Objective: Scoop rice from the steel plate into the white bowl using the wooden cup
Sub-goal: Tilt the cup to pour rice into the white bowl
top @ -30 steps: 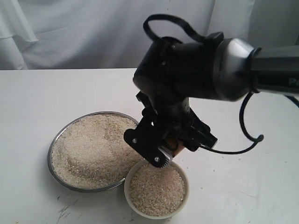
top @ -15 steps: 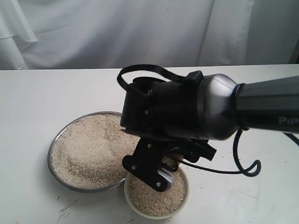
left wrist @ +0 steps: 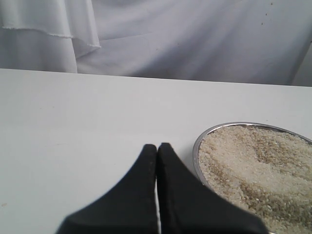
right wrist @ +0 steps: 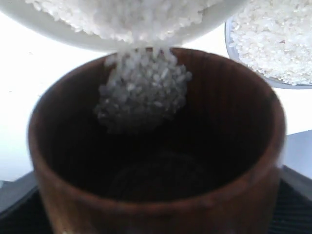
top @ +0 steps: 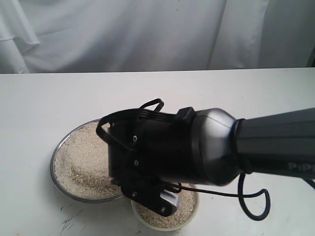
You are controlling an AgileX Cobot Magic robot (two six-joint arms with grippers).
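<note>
Now, right gripper clamps the reddish-brown cup beside the plate, tipped on the bowl's rim, rice spilling out. Left gripper sits pinched, empty, near the plate.

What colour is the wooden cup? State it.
Reddish-brown wooden cup with a dark inside; clearest in the right wrist view.

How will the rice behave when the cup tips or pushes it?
The rice will probably flow like a loose mass: it spills from the tilted cup as separate grains. Pushed, it likely heaps and slumps, as the uneven mounds in the plate suggest. Stray grains may scatter past the bowl.
</note>
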